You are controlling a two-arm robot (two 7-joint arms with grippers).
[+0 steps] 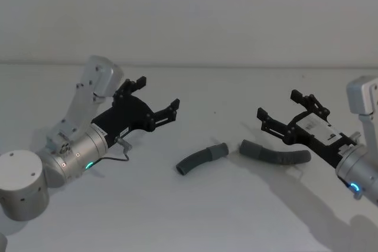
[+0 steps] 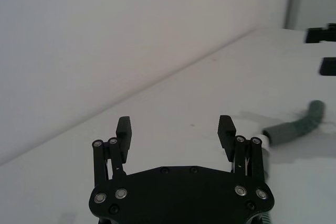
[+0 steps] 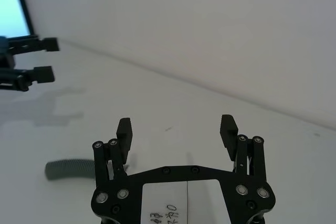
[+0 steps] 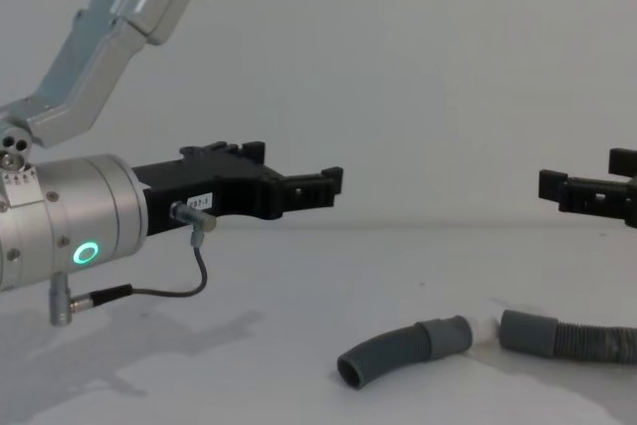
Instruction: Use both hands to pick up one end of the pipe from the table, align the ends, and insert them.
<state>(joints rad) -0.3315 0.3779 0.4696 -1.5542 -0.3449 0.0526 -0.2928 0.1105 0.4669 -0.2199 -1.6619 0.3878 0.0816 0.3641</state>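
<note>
Pipe (image 1: pixel 201 157) on the counter (image 1: pixel 189 216), ends (image 1: pixel 221 149) near each other, left gripper (image 1: pixel 157 94) and right gripper (image 1: pixel 279 104) raised either side — both wide open, empty.

Two black grippers are here, the left gripper (image 1: pixel 158 94) and the right gripper (image 1: pixel 277 103), and each has two fingers. There is one table (image 1: pixel 195 222). On it lie two pieces of dark grey ribbed hose, a left hose piece (image 1: pixel 199 159) and a right hose piece (image 1: pixel 277 156). There are two smooth cuffs, a tipped cuff (image 4: pixel 443 335) with one white tip (image 4: pixel 483 327), and a plain cuff (image 4: pixel 529 331). There are two lit rings on the wrists, a left ring light (image 4: pixel 88 253) and a right ring light (image 1: pixel 355 189).
</note>
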